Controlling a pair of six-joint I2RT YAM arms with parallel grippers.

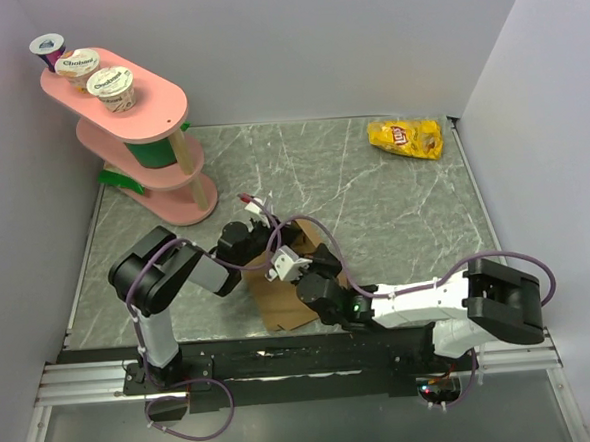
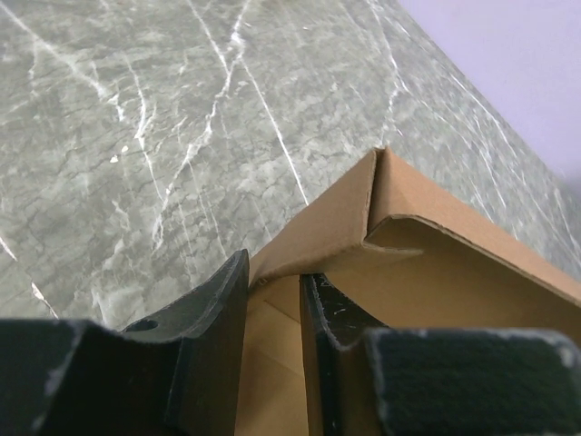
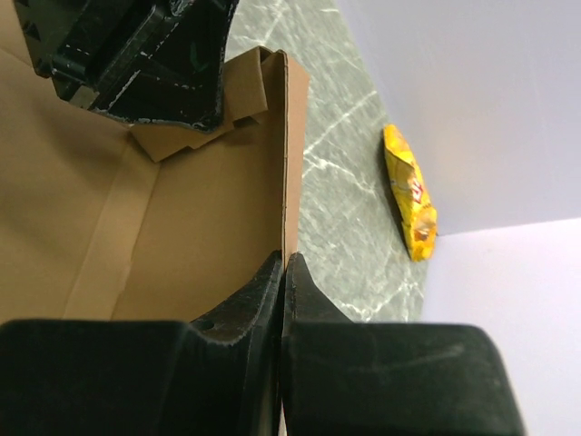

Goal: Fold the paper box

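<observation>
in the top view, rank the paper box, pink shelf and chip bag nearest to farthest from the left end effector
1. paper box: centre front, its wall between the left end effector's fingers.
2. pink shelf: back left.
3. chip bag: far back right.

Plain brown, unprinted paper box (image 1: 280, 304), grey-green marble-patterned table (image 1: 374, 196) with white veins, yellow chip bag (image 1: 406, 138) with red logo, pink shelf (image 1: 152, 99) with green trim, white cups (image 1: 110, 84) with dark lettering, black-and-white right arm (image 1: 420, 301), pale lilac walls (image 1: 314, 39).
</observation>
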